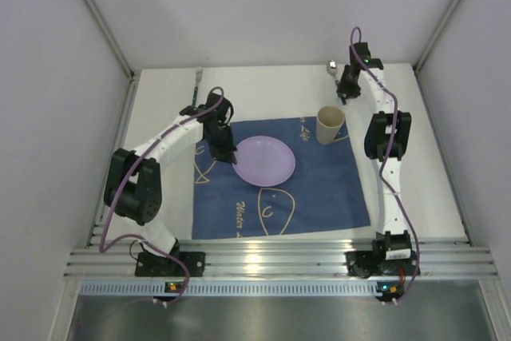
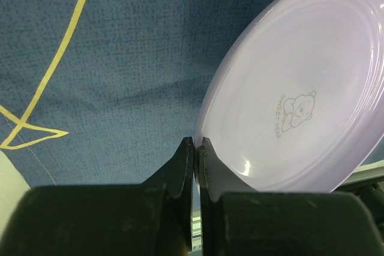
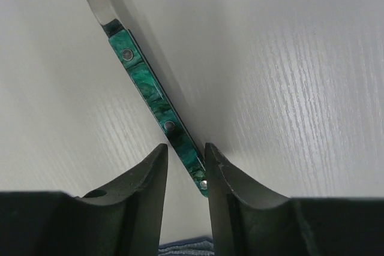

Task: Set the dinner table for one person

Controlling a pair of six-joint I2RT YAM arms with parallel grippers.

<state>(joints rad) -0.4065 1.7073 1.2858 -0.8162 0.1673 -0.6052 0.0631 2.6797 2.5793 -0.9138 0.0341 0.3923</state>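
A lilac plate (image 1: 265, 159) is held above the dark blue placemat (image 1: 319, 197) in the middle of the white dinner table (image 1: 423, 173). My left gripper (image 1: 233, 157) is at the plate's left edge. In the left wrist view its jaws (image 2: 197, 141) are shut on the rim of the plate (image 2: 294, 88). At the far right of the table, my right gripper (image 1: 343, 97) points down over a utensil with a green marbled handle (image 3: 153, 97). The jaws (image 3: 186, 147) straddle the handle's end. The right finger touches it and a gap remains on the left.
A tan paper cup (image 1: 330, 124) stands upright on the placemat's far right corner, close to my right arm. Another utensil (image 1: 196, 85) lies on the table at the far left. White walls and a silver rail (image 1: 279, 257) bound the table.
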